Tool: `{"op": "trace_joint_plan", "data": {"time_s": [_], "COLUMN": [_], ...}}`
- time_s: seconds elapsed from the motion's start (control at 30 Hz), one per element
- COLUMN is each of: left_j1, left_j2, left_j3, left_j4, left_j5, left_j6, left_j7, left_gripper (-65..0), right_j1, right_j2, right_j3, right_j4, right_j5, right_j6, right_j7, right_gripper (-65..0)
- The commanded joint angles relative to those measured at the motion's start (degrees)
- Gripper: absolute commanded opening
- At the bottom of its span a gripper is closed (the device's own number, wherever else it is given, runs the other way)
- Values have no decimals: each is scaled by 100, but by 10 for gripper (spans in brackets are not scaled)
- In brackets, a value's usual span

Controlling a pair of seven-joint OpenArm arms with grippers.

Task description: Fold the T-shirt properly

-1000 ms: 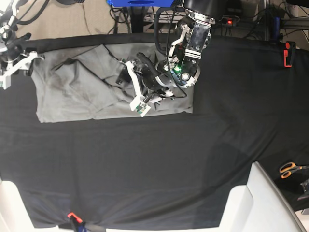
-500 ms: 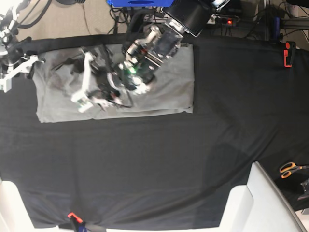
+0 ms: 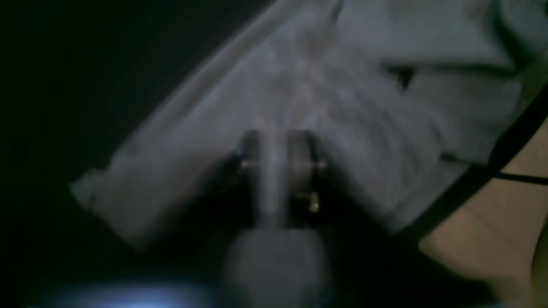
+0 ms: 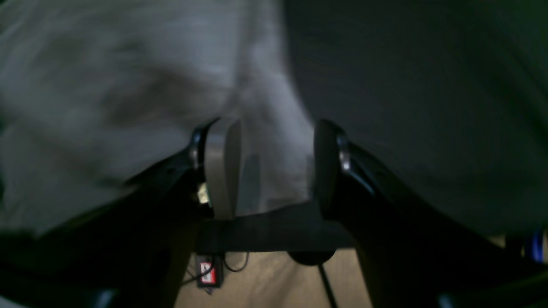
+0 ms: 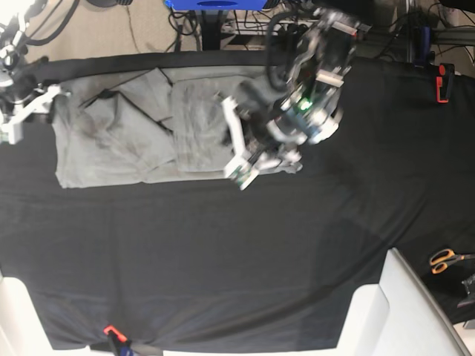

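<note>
Garment: large light-grey cotton T-shirt (image 5: 119, 137), creased, partly folded, at 11 o'clock on black cloth table cover (image 5: 245, 252).
Writing: none legible.
Left gripper (image 3: 278, 160): empty, closing above grey fabric.
Right gripper (image 4: 272, 164): jaws parted, straddling shirt edge.

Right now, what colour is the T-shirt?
Plain light grey T-shirt, clearest in the base view.
</note>
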Motion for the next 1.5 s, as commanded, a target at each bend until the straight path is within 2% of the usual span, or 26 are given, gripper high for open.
{"op": "trace_joint_plan", "data": {"time_s": [0.0, 0.1, 0.4, 0.57, 0.73, 0.93, 1.0, 1.07, 1.13, 1.33, 1.47], "left_j1": [74, 365, 945, 1006, 989, 1121, 1279, 1507, 1657, 2009, 2202], "left_j2": [13, -31, -462, -471, -471, -471, -471, -471, -471, -471, -479], "left_j3": [14, -4, -224, -699, -848, -866, -1103, -1543, -1982, -3283, -3591], "left_j4": [161, 196, 187, 64, -498, -129, 390, 908, 1163, 1119, 1137], "left_j5": [-107, -72, -63, -54, -98, -98, -98, -98, -98, -98, -98], "left_j6": [-14, -14, -14, -14, -14, -14, -14, -14, -14, -41, -41], "left_j7": [-118, -118, -145, -145, -154, -154, -145, -145, -145, -259, -795], "left_gripper": [-650, -650, -650, -650, -650, -650, -650, -650, -650, -650, -650], "right_j1": [68, 139, 103, 112, 209, 367, 473, 640, 807, 1818, 1853], "right_j2": [12, -67, -67, -67, -75, -67, -67, -67, -67, -58, -58], "right_j3": [29, 64, 91, 99, 381, 390, 390, 398, 574, 1559, 1480], "right_j4": [142, 142, 124, 115, 115, 107, 107, 107, 107, -465, -588], "right_j5": [47, 30, 30, 30, 47, 56, 65, 65, 65, 65, 56], "right_j6": [42, 42, 42, 42, 50, 59, 173, 595, 661, 661, 661], "right_j7": [118, 118, 118, 118, 118, 118, 118, 100, -155, -2159, -2282], "right_gripper": [-386, -386, -386, -386, -386, -380, -378, -378, -377, -377, -380]}}
